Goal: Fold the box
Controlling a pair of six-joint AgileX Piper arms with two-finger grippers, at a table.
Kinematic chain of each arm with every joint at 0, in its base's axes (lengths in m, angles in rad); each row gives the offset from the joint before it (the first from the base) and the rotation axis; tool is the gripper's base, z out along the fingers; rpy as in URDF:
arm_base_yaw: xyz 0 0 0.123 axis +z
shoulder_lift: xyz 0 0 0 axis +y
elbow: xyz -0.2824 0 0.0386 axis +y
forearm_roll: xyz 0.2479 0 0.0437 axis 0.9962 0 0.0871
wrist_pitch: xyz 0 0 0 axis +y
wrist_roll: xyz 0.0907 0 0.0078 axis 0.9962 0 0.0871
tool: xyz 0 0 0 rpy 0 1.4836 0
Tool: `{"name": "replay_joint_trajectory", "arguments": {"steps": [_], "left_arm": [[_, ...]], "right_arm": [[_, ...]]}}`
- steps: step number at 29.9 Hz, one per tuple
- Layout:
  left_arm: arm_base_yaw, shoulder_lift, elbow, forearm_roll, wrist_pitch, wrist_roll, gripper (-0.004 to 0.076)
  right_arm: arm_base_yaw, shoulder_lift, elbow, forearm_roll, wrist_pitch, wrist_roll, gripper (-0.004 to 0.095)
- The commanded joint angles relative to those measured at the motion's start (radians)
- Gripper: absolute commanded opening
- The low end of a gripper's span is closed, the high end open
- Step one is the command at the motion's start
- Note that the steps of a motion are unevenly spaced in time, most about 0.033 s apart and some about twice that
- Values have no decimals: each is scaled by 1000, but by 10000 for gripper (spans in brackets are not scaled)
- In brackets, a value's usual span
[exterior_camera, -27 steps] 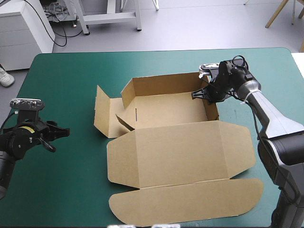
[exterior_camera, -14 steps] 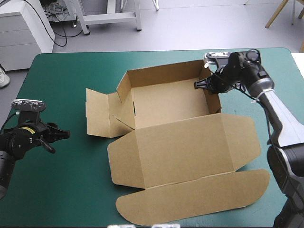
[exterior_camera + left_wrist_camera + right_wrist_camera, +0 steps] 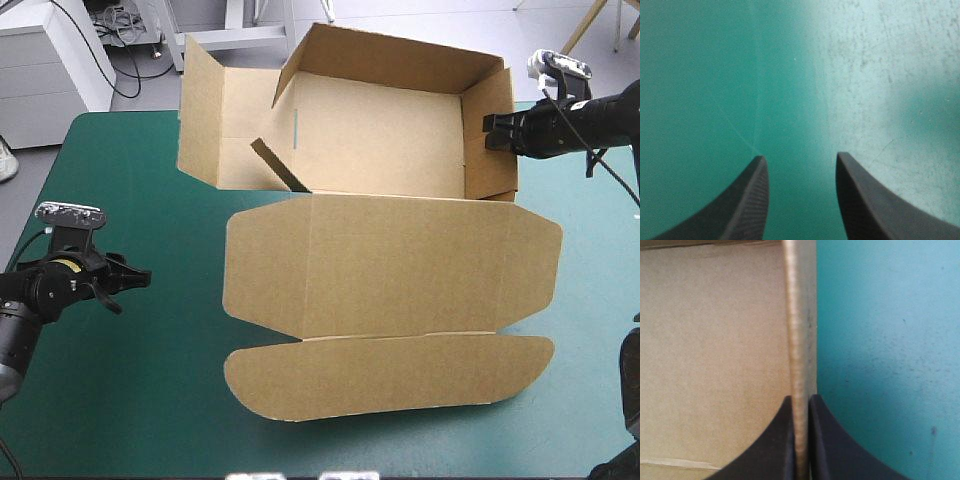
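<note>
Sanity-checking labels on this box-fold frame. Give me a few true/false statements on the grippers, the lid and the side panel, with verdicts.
1. The right gripper is shut on the right wall of the box. True.
2. The left gripper holds the lid. False: it is open over the bare teal-green cover, apart from the box.
3. The lid is folded over the tray. False: it lies spread open on the tray's near side.
4. The left side panel is splayed outward, not tucked in. True.
</note>
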Motion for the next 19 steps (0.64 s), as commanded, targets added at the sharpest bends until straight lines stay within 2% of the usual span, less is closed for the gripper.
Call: {"name": "replay_joint_trajectory", "arguments": {"steps": [1, 5, 11, 15, 19], "left_arm": [[-5, -5, -27, -33, -88, -1, 310], [-5, 15, -27, -132, -106, 9, 310], [-5, 66, -27, -379, -106, 127, 310], [-5, 100, -27, -641, -75, 324, 310], [-5, 123, -27, -988, 17, 592, 310]], "right_arm": [[-12, -66, -32, 146, 52, -61, -14], [-6, -88, 8, 148, 52, -98, -14], [-6, -121, 125, 154, 50, -176, -14], [-6, -140, 206, 209, 40, -236, -14], [-6, -146, 261, 240, 25, -278, -13]]}}
